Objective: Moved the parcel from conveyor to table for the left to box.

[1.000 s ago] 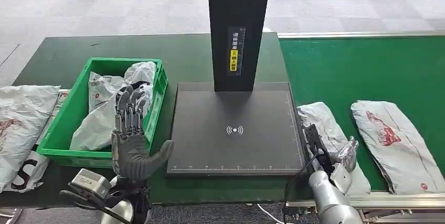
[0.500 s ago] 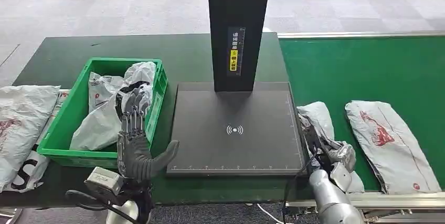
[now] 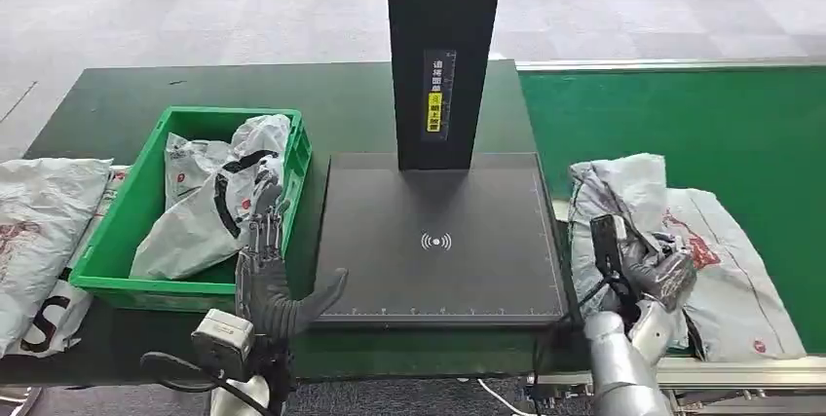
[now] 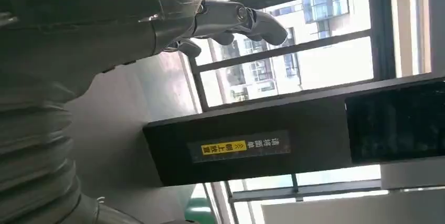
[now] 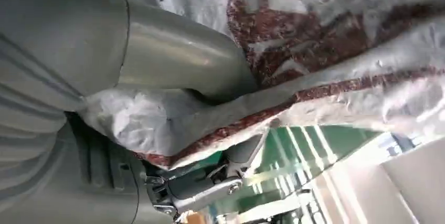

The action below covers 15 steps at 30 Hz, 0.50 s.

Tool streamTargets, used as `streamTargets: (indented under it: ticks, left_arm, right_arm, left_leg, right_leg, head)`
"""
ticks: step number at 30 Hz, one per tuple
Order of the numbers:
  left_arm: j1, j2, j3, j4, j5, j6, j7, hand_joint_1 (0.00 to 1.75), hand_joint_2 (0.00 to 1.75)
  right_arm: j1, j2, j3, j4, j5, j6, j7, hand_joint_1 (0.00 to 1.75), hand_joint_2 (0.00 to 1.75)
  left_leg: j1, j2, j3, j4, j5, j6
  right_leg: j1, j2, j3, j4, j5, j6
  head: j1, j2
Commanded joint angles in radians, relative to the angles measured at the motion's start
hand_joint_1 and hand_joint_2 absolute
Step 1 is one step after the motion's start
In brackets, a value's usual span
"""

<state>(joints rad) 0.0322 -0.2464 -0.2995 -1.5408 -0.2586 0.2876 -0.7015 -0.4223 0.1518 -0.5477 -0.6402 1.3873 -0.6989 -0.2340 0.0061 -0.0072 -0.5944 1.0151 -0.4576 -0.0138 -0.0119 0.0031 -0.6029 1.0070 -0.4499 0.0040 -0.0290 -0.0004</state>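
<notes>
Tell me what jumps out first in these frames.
The tall black scanner column rises from the dark pad at the centre of the green table. Right of the pad, on the conveyor, the right hand grips a crumpled white parcel, lifted against a second parcel. At left, the left hand stands open beside the green crate stuffed with parcels.

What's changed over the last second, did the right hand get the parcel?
Yes: the right hand has closed on the near parcel and raised it off the conveyor, so it now overlaps the second parcel, which has drifted closer. The left hand eased slightly right, still open. The green crate and scanner platform stayed put.
</notes>
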Motion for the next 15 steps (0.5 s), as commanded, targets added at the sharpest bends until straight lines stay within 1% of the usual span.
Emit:
streamTargets:
  ticks: [1,2,3,4,5,6,7,8,9,10,11,13,14,15]
  left_arm:
    - [-0.041,-0.003,0.013,0.098,-0.016,-0.009,0.003,0.00,1.75]
    - [-0.043,-0.003,0.013,0.102,-0.015,-0.006,0.003,0.00,1.75]
    - [-0.047,0.001,0.011,0.109,-0.011,-0.002,0.003,0.00,1.75]
    - [-0.049,0.006,0.009,0.114,-0.005,0.004,0.003,0.00,1.75]
    - [-0.049,0.007,0.009,0.114,-0.004,0.004,0.003,0.00,1.75]
    - [-0.049,0.014,0.006,0.114,0.003,0.007,0.003,0.00,1.75]
    - [-0.051,0.016,0.004,0.116,0.007,0.009,0.003,0.00,1.75]
    - [-0.053,0.018,0.002,0.118,0.009,0.010,0.003,0.00,1.75]
    - [-0.056,0.020,-0.001,0.121,0.012,0.010,0.003,0.00,1.75]
    - [-0.060,0.021,-0.002,0.125,0.015,0.011,0.003,0.00,1.75]
    - [-0.064,0.021,-0.003,0.130,0.017,0.013,0.003,0.00,1.75]
    - [-0.075,0.022,-0.003,0.141,0.019,0.010,0.003,0.00,1.75]
    - [-0.079,0.022,-0.003,0.144,0.020,0.008,0.003,0.00,1.75]
    - [-0.086,0.023,-0.001,0.153,0.020,0.006,0.003,0.00,1.75]
  right_arm:
    - [0.118,0.197,-0.134,-0.558,-0.289,0.001,-0.405,1.75,1.75]
    - [0.140,0.197,-0.104,-0.600,-0.314,0.001,-0.414,1.75,1.75]
    - [0.195,0.197,-0.023,-0.689,-0.356,0.001,-0.403,1.75,1.75]
    - [0.251,0.197,0.072,-0.797,-0.348,0.001,-0.339,1.75,1.75]
    - [0.259,0.197,0.092,-0.818,-0.353,0.001,-0.338,1.75,1.75]
    - [0.302,0.197,0.157,-0.894,-0.338,0.001,-0.300,1.75,1.75]
    - [0.323,0.197,0.193,-0.930,-0.335,0.001,-0.285,1.75,1.75]
    - [0.335,0.197,0.215,-0.950,-0.331,0.001,-0.278,1.75,1.75]
    - [0.348,0.197,0.247,-0.968,-0.338,0.001,-0.285,1.75,1.75]
    - [0.369,0.197,0.318,-0.963,-0.339,0.001,-0.277,1.75,1.75]
    - [0.368,0.197,0.347,-0.940,-0.338,0.001,-0.284,1.75,1.75]
    - [0.371,0.197,0.463,-0.857,-0.301,0.001,-0.294,1.75,1.75]
    - [0.370,0.193,0.507,-0.821,-0.327,0.015,-0.304,1.75,1.75]
    - [0.360,0.174,0.580,-0.786,-0.449,0.099,-0.355,1.75,1.75]
  left_leg:
    - [-0.001,0.000,0.001,-0.001,0.000,0.000]
    - [0.000,0.001,0.001,-0.001,0.000,0.000]
    - [-0.001,0.000,0.002,-0.002,0.000,0.000]
    - [-0.001,-0.002,0.001,-0.001,0.000,0.000]
    - [0.000,-0.003,0.001,-0.001,0.000,0.000]
    - [0.000,-0.003,0.003,-0.002,0.000,0.000]
    - [-0.001,-0.002,0.001,-0.001,0.000,0.000]
    - [-0.001,-0.002,0.003,-0.002,0.000,0.000]
    - [-0.001,0.000,0.001,-0.001,0.000,0.000]
    - [-0.001,0.001,0.002,-0.002,-0.001,0.000]
    - [0.000,0.002,0.002,-0.002,-0.001,0.000]
    - [0.000,0.005,0.003,-0.002,-0.002,-0.001]
    - [0.000,0.006,0.005,-0.003,-0.002,0.000]
    - [0.001,0.005,0.005,-0.002,-0.002,-0.001]
  right_leg:
    - [-0.001,0.000,0.000,0.000,0.000,-0.001]
    - [0.000,0.000,0.001,0.000,0.000,-0.001]
    - [0.000,-0.001,0.001,-0.001,-0.001,-0.001]
    - [-0.001,-0.002,0.001,0.000,-0.001,-0.001]
    - [0.000,-0.004,0.001,-0.001,-0.001,-0.001]
    - [0.001,-0.004,0.003,-0.001,-0.002,-0.001]
    - [0.000,-0.003,0.001,0.000,-0.002,-0.001]
    - [-0.001,-0.003,0.002,-0.001,-0.002,-0.001]
    - [-0.001,-0.002,0.000,0.000,-0.002,0.000]
    - [0.000,0.000,0.002,-0.001,-0.002,0.000]
    - [0.000,0.001,0.001,-0.001,-0.002,-0.001]
    - [0.000,0.004,0.001,-0.001,-0.001,-0.001]
    - [0.000,0.004,0.002,-0.002,-0.001,-0.001]
    - [0.001,0.004,0.002,-0.002,-0.001,-0.001]
  head:
    - [0.000,0.000]
    - [0.000,0.000]
    - [0.000,0.000]
    - [0.000,0.000]
    - [0.000,0.000]
    - [0.000,0.000]
    - [0.000,0.000]
    - [0.000,0.000]
    - [0.000,0.000]
    - [0.000,0.000]
    - [0.000,0.000]
    - [0.000,0.000]
    - [0.000,0.000]
    - [0.000,0.000]
